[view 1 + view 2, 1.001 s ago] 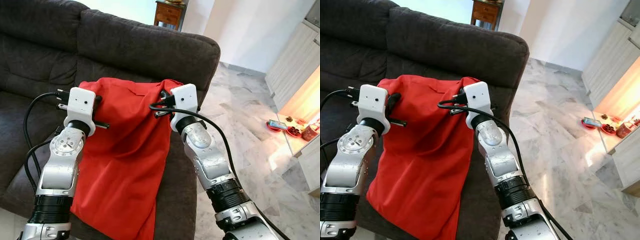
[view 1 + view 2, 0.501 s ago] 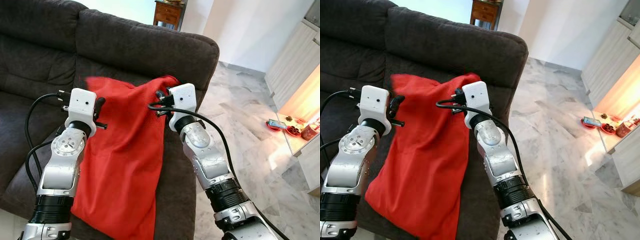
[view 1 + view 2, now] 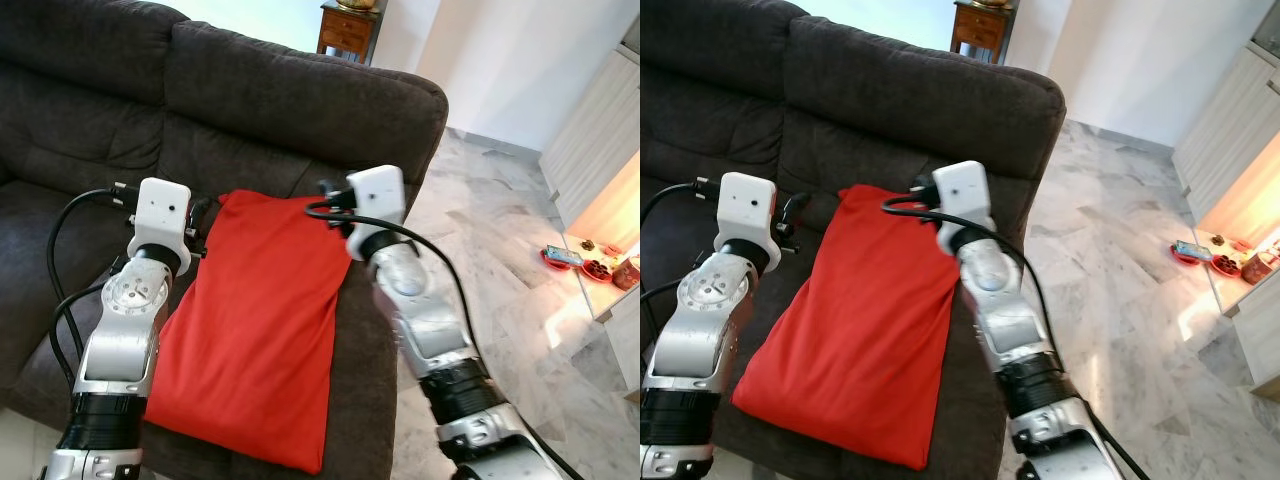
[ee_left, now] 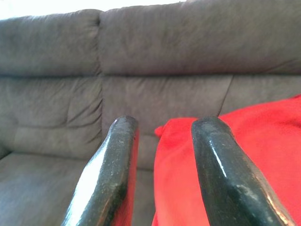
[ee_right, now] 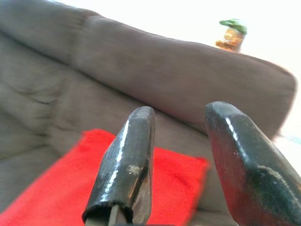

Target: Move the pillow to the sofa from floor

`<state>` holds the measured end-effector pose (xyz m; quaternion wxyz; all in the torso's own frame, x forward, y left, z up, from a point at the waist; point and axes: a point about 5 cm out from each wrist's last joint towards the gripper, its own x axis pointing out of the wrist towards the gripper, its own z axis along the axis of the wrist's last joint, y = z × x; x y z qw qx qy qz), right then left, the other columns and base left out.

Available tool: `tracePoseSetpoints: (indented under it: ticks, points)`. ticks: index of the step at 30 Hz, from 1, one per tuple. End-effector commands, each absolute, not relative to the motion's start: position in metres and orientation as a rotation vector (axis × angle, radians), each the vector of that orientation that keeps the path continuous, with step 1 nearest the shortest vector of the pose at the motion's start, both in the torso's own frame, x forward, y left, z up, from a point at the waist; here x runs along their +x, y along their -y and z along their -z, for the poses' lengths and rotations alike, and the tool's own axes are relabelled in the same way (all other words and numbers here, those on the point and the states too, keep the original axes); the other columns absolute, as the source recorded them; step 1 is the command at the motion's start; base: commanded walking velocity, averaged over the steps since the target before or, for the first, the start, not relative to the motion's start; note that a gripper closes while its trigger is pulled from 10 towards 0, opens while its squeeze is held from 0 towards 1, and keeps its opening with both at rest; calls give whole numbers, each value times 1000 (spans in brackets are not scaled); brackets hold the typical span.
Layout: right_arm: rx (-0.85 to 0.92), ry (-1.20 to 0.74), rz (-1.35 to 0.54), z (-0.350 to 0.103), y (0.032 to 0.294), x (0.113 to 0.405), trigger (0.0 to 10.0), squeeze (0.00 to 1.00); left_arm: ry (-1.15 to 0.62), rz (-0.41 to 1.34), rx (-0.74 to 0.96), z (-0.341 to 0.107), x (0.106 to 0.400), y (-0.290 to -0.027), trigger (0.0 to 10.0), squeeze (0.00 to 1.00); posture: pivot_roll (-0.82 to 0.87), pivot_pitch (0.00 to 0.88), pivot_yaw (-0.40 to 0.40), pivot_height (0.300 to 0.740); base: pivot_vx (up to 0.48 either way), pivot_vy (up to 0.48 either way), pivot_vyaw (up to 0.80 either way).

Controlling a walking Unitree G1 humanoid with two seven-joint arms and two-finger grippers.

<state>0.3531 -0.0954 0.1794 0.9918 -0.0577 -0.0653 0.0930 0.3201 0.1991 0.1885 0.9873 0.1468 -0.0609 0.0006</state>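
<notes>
The red pillow (image 3: 260,330) lies flat on the seat of the dark grey sofa (image 3: 300,110), one end against the backrest and the other near the seat's front edge. My left gripper (image 3: 200,213) hovers at the pillow's far left corner, open, with nothing between its fingers (image 4: 120,141). Over the far right corner is my right gripper (image 3: 326,190), also open and empty, with the pillow (image 5: 61,188) below its fingers (image 5: 136,136).
The sofa's open right end (image 3: 365,330) runs beside the pillow. Marble floor (image 3: 500,220) lies to the right, with small dishes (image 3: 590,265) on a low shelf near white cabinets (image 3: 600,130). A wooden cabinet (image 3: 350,25) stands behind the sofa.
Both grippers held the pillow's top corners up a second ago. They have let go, and the pillow has dropped flat onto the seat. The right arm drew back slightly.
</notes>
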Motion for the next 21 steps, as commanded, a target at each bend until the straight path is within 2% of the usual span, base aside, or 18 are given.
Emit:
tracePoseSetpoints:
  ticks: [1,2,3,4,5,8,10,14,16,21]
  points:
    - [-120,122,-120,-174,113,353,10000,0,122,-4,305,-182,319,-197,10000,0,164,0,-186,740,0,0,0]
    - [-128,110,-86,-168,124,352,10000,0,121,-12,320,-177,318,-199,10000,0,164,0,-186,740,0,0,0]
    - [-128,110,-86,-168,124,352,10000,0,121,-12,320,-177,318,-199,10000,0,164,0,-186,740,0,0,0]
    - [-140,96,-48,-159,138,351,10000,0,103,-23,323,-168,316,-201,10000,0,161,0,-184,740,0,0,0]
    - [-140,96,-48,-159,138,351,10000,0,103,-23,323,-168,316,-201,10000,0,161,0,-184,740,0,0,0]
    - [-199,-7,113,-122,183,343,10000,0,35,-77,324,-139,310,-210,10000,0,152,0,-178,740,0,0,0]
    - [-201,-109,191,-94,203,335,10000,0,-19,-86,321,-123,306,-213,10000,0,150,0,-177,740,0,0,0]
    - [-198,-233,237,-63,216,322,10000,0,-67,-75,349,-104,301,-215,10000,0,150,0,-175,740,0,0,0]
    - [-171,-356,308,-35,233,305,10000,0,-98,-96,335,-93,295,-221,10000,0,156,0,-175,740,0,0,0]
    - [-141,-502,462,-6,266,272,10000,0,-132,-107,339,-80,288,-227,10000,0,154,0,-173,740,0,0,0]
